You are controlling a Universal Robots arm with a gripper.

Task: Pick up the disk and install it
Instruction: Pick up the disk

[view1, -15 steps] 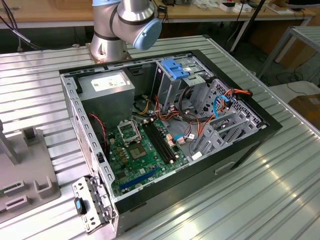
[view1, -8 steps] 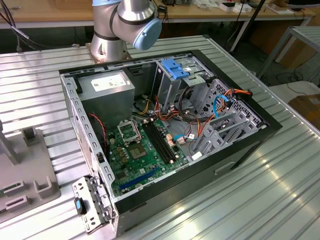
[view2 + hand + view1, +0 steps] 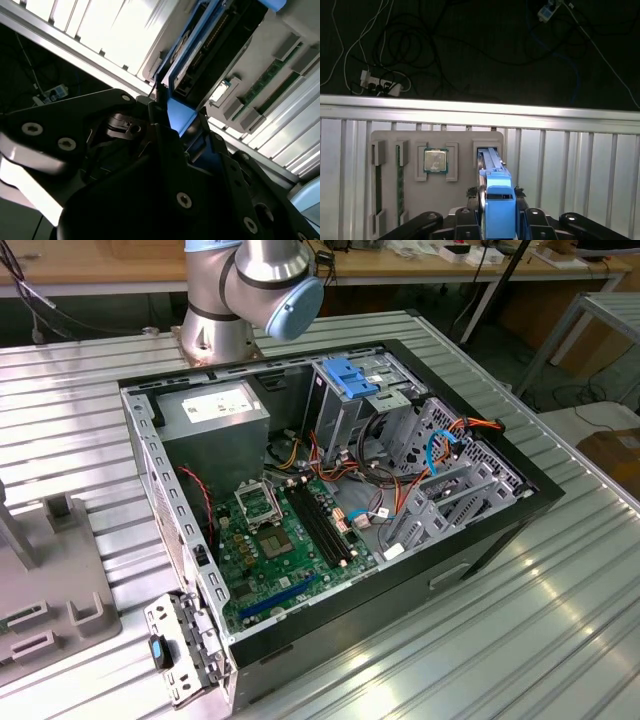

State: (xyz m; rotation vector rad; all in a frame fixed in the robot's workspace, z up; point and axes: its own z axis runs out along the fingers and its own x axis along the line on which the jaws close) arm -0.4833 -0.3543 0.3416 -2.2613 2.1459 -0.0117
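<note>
Pick-up step. My gripper clasped the disk, which stood on edge in the grey holder's slot beside the processor. Freeing it likely demanded a straight pull.

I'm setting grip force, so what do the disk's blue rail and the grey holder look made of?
Disk: rail likely plastic, uniform smooth blue, moulded shape. Holder: probably plastic too, matte grey with moulded pockets, though painted metal is possible.

The hand clamps the disk between its two dark fingers.
</note>
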